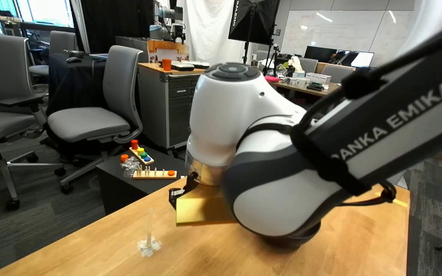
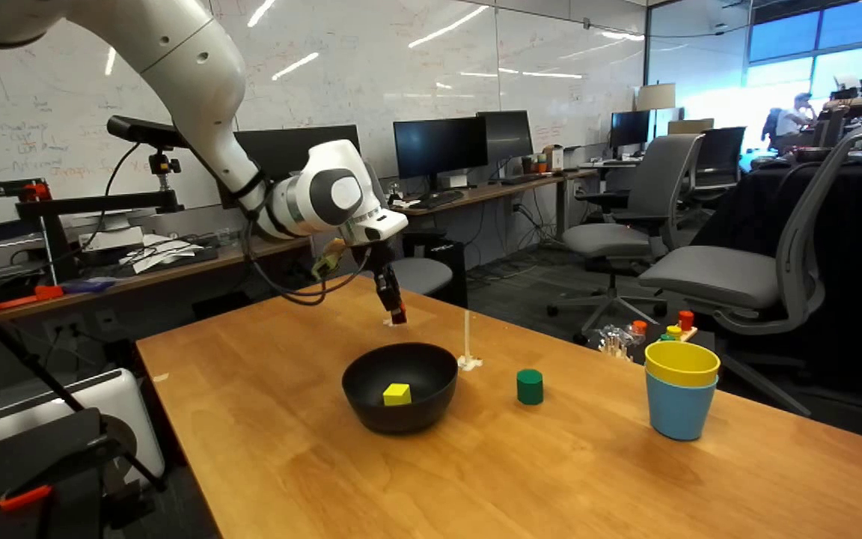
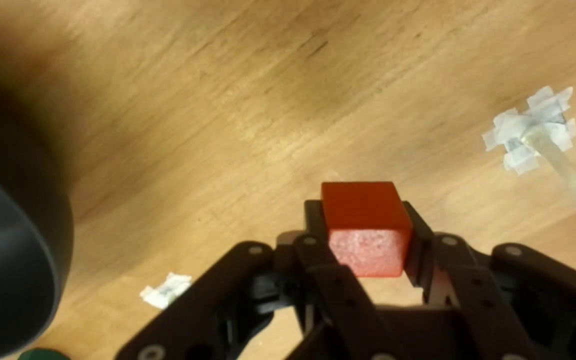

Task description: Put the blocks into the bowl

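My gripper (image 3: 366, 225) is shut on the red-orange block (image 3: 363, 205), which sits between both fingertips in the wrist view. In an exterior view the gripper (image 2: 393, 296) holds the red block (image 2: 399, 313) over the table, behind the bowl. The black bowl (image 2: 401, 419) stands on the table, with the yellow block (image 2: 396, 394) inside. The bowl's wall (image 3: 63, 220) is at the left of the wrist view, apart from the gripper. The dark green block (image 2: 530, 387) stands on the table right of the bowl; its edge (image 3: 43, 355) shows in the wrist view. The arm hides the jaws and part of the bowl (image 1: 297, 239) elsewhere.
A thin upright stick (image 2: 467, 337) is taped to the table (image 2: 588, 464) beside the bowl; it also shows in the wrist view (image 3: 563, 165). A yellow cup (image 2: 682, 363) sits in a blue cup (image 2: 678, 408) at the right. A white tape scrap (image 3: 165, 290) lies near the bowl.
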`<state>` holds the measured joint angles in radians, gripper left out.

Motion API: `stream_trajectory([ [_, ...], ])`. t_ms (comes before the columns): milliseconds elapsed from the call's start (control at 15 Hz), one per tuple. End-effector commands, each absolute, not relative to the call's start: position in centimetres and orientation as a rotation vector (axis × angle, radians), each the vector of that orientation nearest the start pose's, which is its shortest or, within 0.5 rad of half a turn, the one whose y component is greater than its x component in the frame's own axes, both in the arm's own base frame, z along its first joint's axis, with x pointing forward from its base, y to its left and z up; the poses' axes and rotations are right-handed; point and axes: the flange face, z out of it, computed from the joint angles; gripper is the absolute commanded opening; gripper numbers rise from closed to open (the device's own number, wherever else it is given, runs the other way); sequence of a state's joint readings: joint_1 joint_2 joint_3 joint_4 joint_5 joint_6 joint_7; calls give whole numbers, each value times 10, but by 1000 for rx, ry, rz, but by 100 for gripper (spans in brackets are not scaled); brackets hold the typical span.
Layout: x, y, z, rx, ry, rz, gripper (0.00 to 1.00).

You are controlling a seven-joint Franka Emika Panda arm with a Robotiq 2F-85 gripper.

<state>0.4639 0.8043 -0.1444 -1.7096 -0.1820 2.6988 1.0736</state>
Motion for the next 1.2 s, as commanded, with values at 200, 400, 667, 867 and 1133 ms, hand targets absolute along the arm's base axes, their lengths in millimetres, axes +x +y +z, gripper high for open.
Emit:
stream_trajectory([
  [200, 663, 195, 225, -3144, 689, -500, 17],
  [400, 669, 157, 232, -3267, 512, -479, 17],
  [667, 667, 115, 218, -3315, 244, -242, 17],
  [867, 660, 95, 206, -3319, 97, -16, 17],
  [1133, 648, 82, 197, -3333, -23, 153, 17],
])
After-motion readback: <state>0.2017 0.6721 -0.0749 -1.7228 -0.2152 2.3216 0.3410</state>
